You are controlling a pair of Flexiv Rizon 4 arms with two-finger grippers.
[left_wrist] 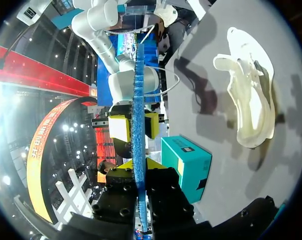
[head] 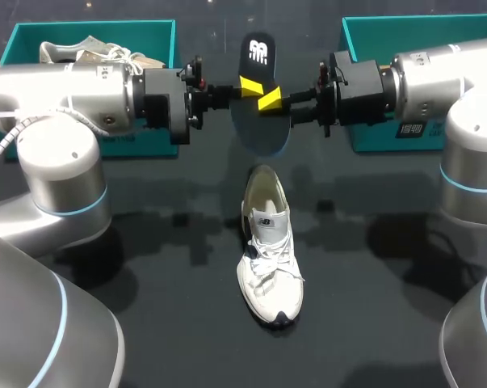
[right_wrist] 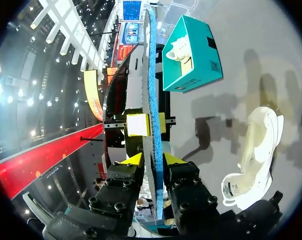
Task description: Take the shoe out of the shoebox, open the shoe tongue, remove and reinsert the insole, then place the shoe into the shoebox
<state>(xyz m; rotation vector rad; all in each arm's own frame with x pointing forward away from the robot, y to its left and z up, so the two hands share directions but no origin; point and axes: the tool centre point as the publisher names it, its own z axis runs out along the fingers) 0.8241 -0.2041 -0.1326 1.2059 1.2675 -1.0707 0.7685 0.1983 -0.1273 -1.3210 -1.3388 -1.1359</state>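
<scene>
My left gripper [head: 249,86] and right gripper [head: 270,100] are both clamped on the insole [head: 259,52], held in the air just far of the shoe [head: 267,242]. If either arm pulls or twists out of step, I'd expect the insole to buckle or slip free.

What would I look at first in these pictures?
The black insole held up in the air in the middle, with the jaws of both arms pinching it from opposite sides. Near it, a white shoe lies on the dark table, toe toward the camera. A teal box stands at each far corner, and the left box holds another shoe.
</scene>
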